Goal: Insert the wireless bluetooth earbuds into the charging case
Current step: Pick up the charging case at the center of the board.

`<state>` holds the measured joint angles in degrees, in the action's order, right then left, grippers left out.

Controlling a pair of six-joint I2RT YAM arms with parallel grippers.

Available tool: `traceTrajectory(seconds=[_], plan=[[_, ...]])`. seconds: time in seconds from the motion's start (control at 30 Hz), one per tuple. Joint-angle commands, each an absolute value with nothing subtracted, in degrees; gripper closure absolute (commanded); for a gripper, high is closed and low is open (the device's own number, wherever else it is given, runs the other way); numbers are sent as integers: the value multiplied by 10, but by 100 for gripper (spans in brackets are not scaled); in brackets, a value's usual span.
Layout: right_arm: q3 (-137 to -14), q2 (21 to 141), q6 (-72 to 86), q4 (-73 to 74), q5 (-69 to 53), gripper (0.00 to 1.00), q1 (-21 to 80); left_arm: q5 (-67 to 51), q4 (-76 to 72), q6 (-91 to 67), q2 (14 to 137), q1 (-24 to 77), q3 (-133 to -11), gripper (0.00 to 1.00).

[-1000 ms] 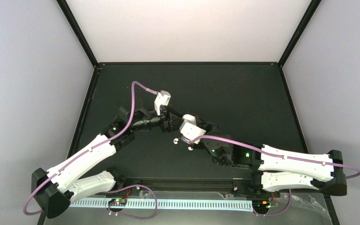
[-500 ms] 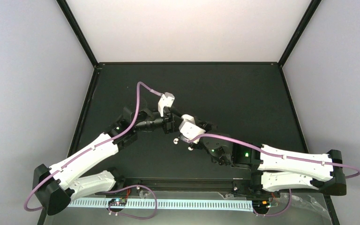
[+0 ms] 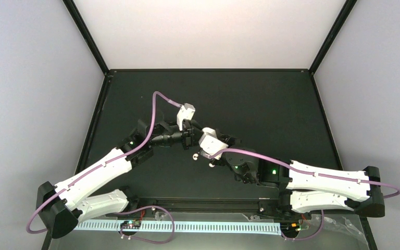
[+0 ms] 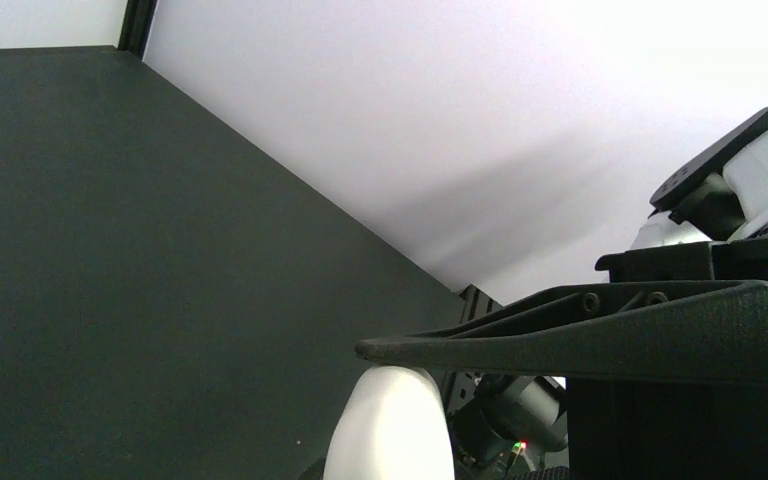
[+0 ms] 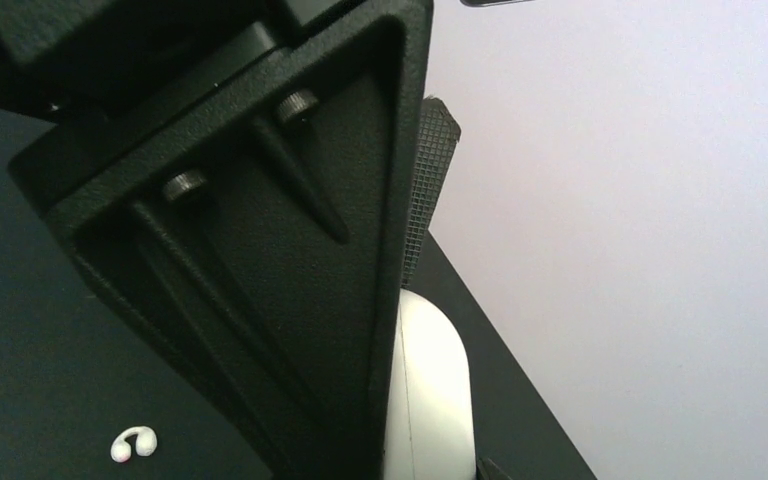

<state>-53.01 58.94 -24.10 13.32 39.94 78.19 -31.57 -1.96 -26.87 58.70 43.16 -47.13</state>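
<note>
At the bottom of the overhead view the left arm (image 3: 99, 172) rises from the lower left and the right arm (image 3: 323, 179) from the lower right. Both slant inward over the dark table (image 3: 271, 104). Just below where they meet, a white earbud (image 3: 195, 155) lies on the bare table. A second white earbud (image 3: 211, 165) lies near it, lower and to the right. Neither touches a claw. Right above them, at mid-frame, the right gripper (image 3: 202, 146) and the left gripper (image 3: 190, 137) come tip to tip.

In the right wrist view a broad black finger (image 5: 260, 250) fills the left half. The white, rounded charging case (image 5: 428, 390) sits at bottom centre against the finger's inner face, and the right claw pinches it. One of the curled white earbuds shows small at the lower left of that view, on the table and apart from the case.

In the left wrist view a single black left finger (image 4: 580, 345) runs level across the lower right, its tip just over the top of the case at bottom centre. Its partner is out of frame, so I cannot tell whether the left claw is spread or pressed together. Beyond, the table ends at the pale back wall (image 3: 208, 31).
</note>
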Motion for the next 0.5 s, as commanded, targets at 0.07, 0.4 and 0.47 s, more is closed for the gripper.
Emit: traceTrajectory(seconds=[0.07, 0.4, 0.47], plan=[[-551, 590, -234, 115, 402, 62, 790, -319, -31, -268, 590, 437, -487, 78], [-554, 582, -222, 123, 398, 53, 791, -307, -41, -277, 583, 437, -487, 90], [-555, 579, -216, 126, 398, 49, 791, -302, -40, -278, 580, 437, -486, 92]])
